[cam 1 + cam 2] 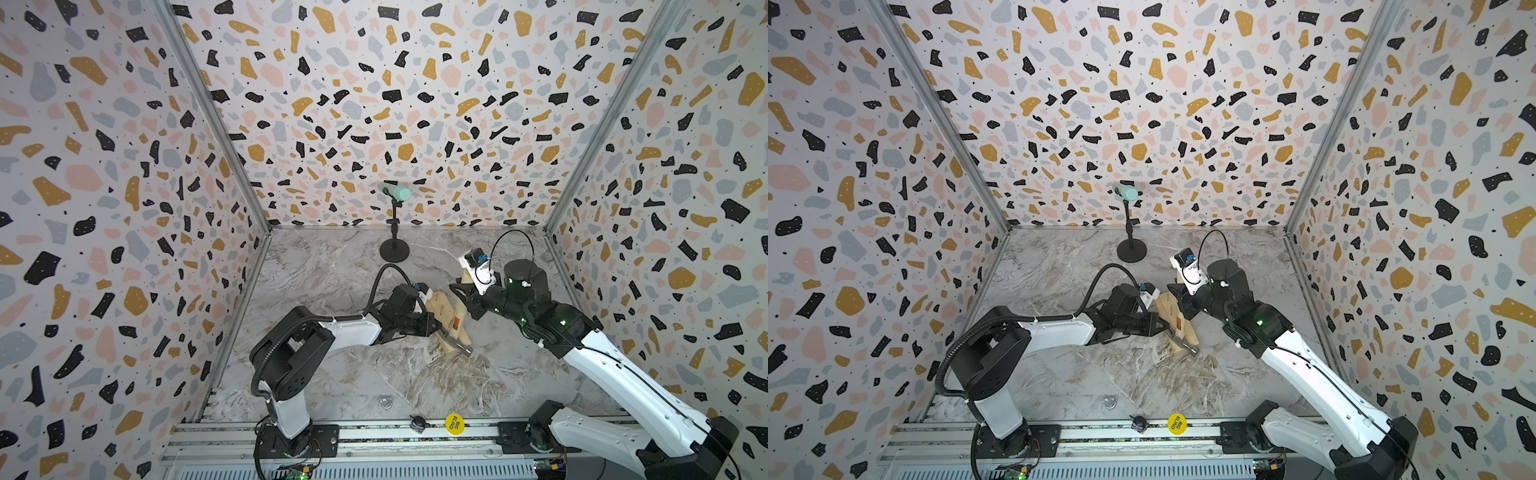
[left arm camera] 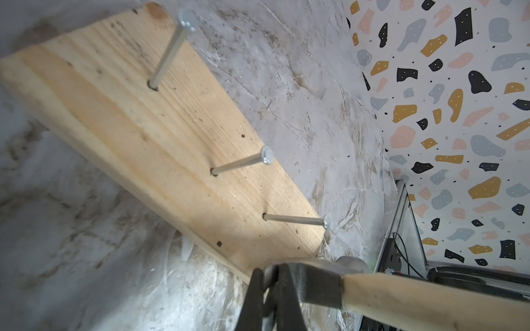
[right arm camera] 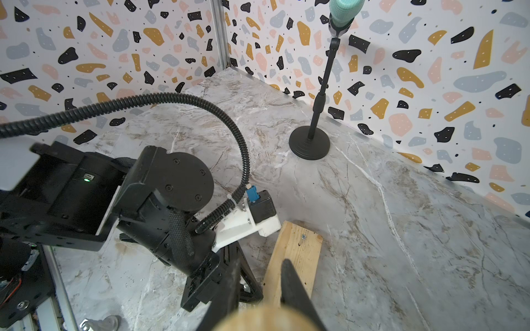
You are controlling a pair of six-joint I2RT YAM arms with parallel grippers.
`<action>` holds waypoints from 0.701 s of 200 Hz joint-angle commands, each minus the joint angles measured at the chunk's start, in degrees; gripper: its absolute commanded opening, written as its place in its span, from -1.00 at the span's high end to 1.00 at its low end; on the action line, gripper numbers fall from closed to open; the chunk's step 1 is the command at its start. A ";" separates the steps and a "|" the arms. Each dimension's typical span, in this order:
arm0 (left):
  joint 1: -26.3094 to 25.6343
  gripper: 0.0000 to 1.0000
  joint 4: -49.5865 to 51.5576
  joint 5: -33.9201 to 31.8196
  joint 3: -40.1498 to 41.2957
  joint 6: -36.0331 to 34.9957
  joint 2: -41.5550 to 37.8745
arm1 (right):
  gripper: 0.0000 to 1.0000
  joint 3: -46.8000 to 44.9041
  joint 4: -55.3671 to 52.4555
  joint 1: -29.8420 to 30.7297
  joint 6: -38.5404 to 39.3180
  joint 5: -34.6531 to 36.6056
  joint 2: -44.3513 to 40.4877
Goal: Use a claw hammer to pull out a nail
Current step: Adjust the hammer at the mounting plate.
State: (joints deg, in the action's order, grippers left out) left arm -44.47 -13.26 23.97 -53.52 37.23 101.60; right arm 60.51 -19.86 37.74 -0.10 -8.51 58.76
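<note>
The claw hammer (image 1: 456,324) lies slanted over a pale wooden plank (image 1: 441,308) in both top views, its steel head (image 1: 1187,347) at the plank's near end. My left gripper (image 2: 271,289) is shut on the hammer's dark claw, right beside the head (image 2: 315,286). Its pale handle (image 2: 430,303) runs away from there. My right gripper (image 3: 261,259) is shut around the handle's rounded butt end (image 3: 263,318). Three silver nails stand out of the plank (image 2: 149,137), and the nail (image 2: 295,220) closest to the claw is a short way from it, untouched.
A black microphone stand (image 1: 394,249) with a mint-green top stands at the back of the marble table. A yellow disc (image 1: 454,424), a small black object (image 1: 417,423) and a metal ring (image 1: 386,402) lie by the front rail. Patterned walls close in three sides.
</note>
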 commanded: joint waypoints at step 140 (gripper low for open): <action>2.97 0.50 -0.72 -0.97 -2.73 0.25 -3.25 | 1.00 9.11 -2.82 0.27 1.94 0.31 -2.34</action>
State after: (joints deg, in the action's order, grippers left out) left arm -42.65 -12.91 23.33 -54.72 37.30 100.14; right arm 64.47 -26.06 37.74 1.28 -8.27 58.76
